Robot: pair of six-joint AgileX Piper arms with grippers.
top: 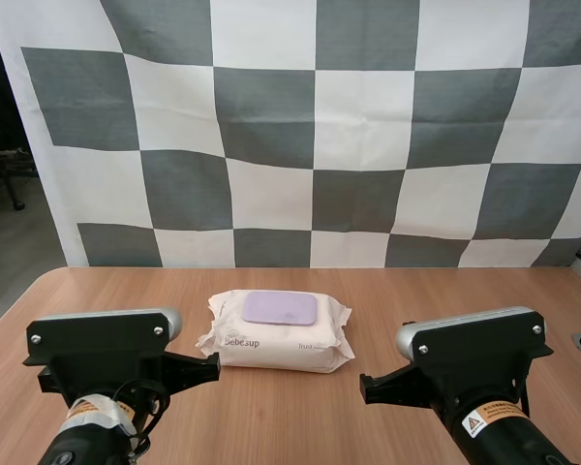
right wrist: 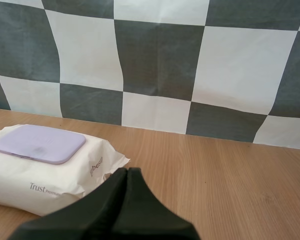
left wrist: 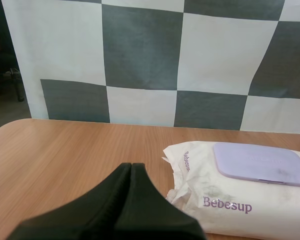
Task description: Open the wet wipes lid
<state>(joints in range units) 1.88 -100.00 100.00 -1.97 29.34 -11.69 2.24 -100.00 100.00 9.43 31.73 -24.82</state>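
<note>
Wipes pack on worktop, lilac lid closed. My left claw and right claw clenched on nothing.

wipes pack in full view, small print unreadable

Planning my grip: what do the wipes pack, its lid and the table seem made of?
Wet wipes pack: soft plastic film, likely, matte white; it wrinkles and has crimped ends. Lid: rigid plastic, probably, smooth lilac with rounded corners. Table: wood or wood-look laminate, showing grain.
</note>
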